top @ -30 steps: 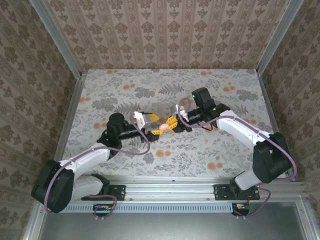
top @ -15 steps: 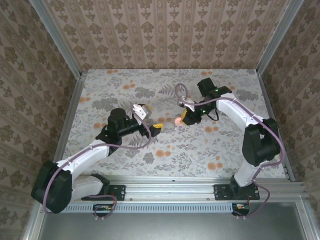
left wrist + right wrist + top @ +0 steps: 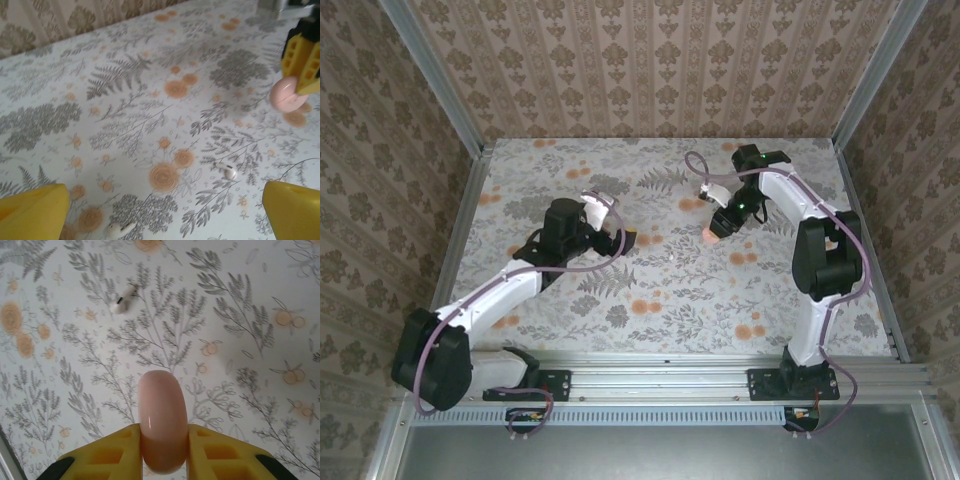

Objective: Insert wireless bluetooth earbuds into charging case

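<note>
Wallpapered walls [image 3: 650, 60] box in three sides of the flower-print desk [image 3: 770, 290], with metal posts at the corners. From above, the left claw [image 3: 628, 238] and right claw [image 3: 713, 228] sit near mid-desk, well apart. Bare cloth lies around each and the walls are a good way off; the right one is nearer the back edge. That view gives the case [image 3: 707, 234] as just a pink blob at the right claw's tip.

The left wrist view tells more. The left claw gapes wide with nothing in it, its yellow fingers [image 3: 30, 212] at both bottom corners. Between them on the desk lie the near earbud [image 3: 119, 230], just ahead of the left finger, and the far earbud [image 3: 227, 171], further out toward the right finger.

The right wrist view shows the grip. The right claw is pinched onto the case, a finger against each face, holding it edge-on. Its long axis runs straight out from the claw, rounded end pointing away. Past that end, off to the left, one of the earbuds [image 3: 123, 300] lies flat, its length slanting up to the right; which one, I cannot tell.
</note>
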